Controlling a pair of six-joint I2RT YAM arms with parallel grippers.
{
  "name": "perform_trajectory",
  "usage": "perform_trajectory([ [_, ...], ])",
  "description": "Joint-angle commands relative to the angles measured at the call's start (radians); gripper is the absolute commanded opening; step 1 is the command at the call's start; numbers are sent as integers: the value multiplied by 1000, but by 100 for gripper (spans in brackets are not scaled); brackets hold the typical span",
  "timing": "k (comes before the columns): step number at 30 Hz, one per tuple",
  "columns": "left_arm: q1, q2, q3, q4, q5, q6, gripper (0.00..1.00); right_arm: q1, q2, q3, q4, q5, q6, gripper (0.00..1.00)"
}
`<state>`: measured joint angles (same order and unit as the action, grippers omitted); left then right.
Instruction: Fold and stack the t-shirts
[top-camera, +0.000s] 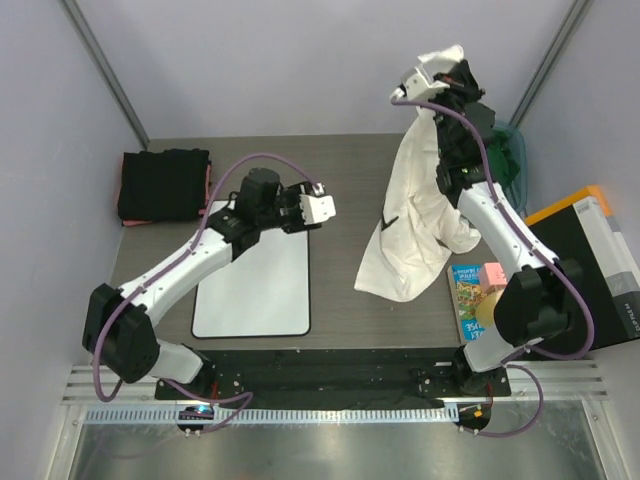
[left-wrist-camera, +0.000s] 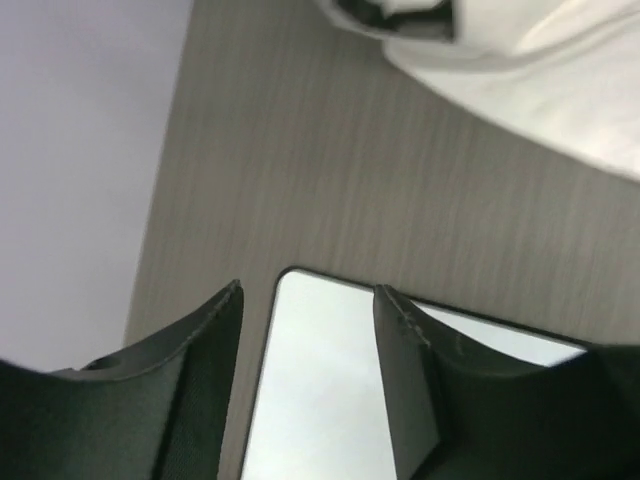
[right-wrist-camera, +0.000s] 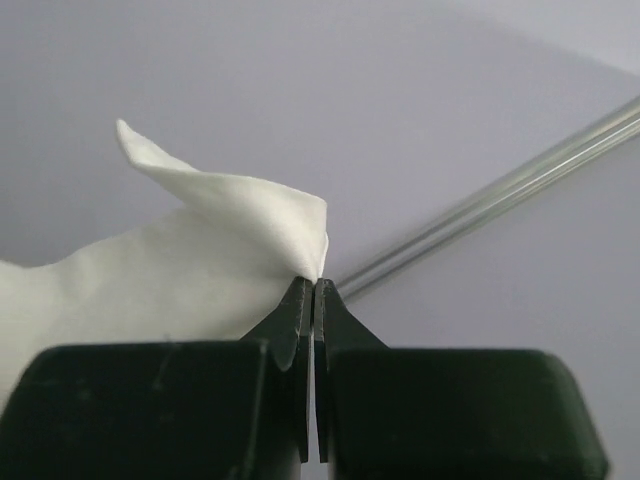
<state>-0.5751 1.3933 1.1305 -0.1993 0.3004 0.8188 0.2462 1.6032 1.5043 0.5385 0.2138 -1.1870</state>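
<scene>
A white t-shirt (top-camera: 415, 215) hangs in the air at the back right, its lower end resting on the table. High above the table, my right gripper (top-camera: 437, 72) is shut on the shirt's top corner (right-wrist-camera: 250, 230); in the right wrist view the fingertips (right-wrist-camera: 300, 300) pinch the cloth tight. My left gripper (top-camera: 328, 208) hovers open over the top right corner of the white board (top-camera: 255, 280), with nothing between its fingers (left-wrist-camera: 215, 380). The left wrist view shows the board (left-wrist-camera: 320, 400) below and the white t-shirt (left-wrist-camera: 540, 90) farther off. Folded black t-shirts (top-camera: 163, 185) with a pinkish-red edge (top-camera: 208, 185) lie at the back left. A green t-shirt (top-camera: 515, 150) lies behind the right arm.
A colourful book (top-camera: 467, 295) with a pink block (top-camera: 492, 272) lies at the right front of the table. A black and orange box (top-camera: 590, 245) stands beyond the right edge. Walls close in the table on the left, back and right.
</scene>
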Motion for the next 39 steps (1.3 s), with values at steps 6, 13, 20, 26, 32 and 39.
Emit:
perform_trajectory([
  [6,-123,286,64,-2,207,-46,79,-42,-246,-415,-43,104,-63,11],
  [13,-178,525,262,-8,212,-23,82,-48,-252,-432,-110,134,18,24],
  [20,-195,660,428,-130,270,32,82,-87,-244,-424,-115,105,52,23],
  [26,-218,713,512,-411,309,198,80,-128,-220,-409,-114,95,92,18],
  [32,-232,788,597,-528,328,238,77,-137,-203,-421,-117,93,107,1],
  [39,-233,814,627,-620,356,312,81,-142,-197,-418,-124,76,106,1],
])
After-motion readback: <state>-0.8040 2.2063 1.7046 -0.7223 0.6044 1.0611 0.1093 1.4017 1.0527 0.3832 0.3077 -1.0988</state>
